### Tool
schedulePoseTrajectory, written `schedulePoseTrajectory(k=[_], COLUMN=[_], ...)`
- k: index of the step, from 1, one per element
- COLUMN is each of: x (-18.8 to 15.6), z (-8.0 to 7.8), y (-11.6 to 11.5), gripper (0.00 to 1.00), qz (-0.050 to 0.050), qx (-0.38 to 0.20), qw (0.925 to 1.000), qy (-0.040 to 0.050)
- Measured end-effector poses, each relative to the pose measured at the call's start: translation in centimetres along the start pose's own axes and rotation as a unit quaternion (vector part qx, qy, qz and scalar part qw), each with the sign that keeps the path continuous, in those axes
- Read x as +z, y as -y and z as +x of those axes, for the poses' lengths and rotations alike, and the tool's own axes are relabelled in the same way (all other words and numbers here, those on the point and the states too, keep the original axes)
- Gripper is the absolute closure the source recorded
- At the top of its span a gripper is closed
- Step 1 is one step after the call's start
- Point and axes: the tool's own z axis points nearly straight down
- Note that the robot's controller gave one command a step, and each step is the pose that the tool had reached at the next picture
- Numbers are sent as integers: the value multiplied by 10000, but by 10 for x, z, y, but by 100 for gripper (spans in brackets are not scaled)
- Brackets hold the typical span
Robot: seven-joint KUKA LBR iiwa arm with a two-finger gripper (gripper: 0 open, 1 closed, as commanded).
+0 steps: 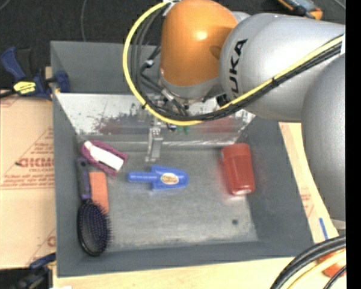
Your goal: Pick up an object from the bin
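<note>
The gripper [151, 154] hangs near the back of the bin [180, 221], just behind a blue plastic toy [159, 178]. On the view's right lies a red block [237, 168]. On its left are a purple-and-white case [105, 156], an orange block [98, 188] and a black hairbrush [92, 226].

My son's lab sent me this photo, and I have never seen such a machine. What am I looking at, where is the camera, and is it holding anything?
This is one robot arm, silver with an orange cover, reaching in from the right. The camera looks down on a grey metal bin from above and a little to one side. The arm's job is to pick one thing out of the bin. Its tool, the thin metal part hanging below the orange cover, is towards the back of the bin, just behind a blue plastic piece with a yellow label. To the right lies a red box. On the left lie a pink and white piece, an orange block and a dark hairbrush. I can see nothing held in the tool.
</note>
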Motion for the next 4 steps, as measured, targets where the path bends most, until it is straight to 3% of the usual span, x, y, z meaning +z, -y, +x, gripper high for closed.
schedulePoseTrajectory(k=[1, 2, 3, 4], x=[0, 48, 44, 110], z=[0, -19, 41, 29], y=[0, 57, 80, 76], gripper=[0, 0, 0, 0], qz=[0, 10, 0, 14], qx=[0, -768, 577, -1516], qw=[10000, 9970, 9983, 9884], qy=[0, 9, 1, 14])
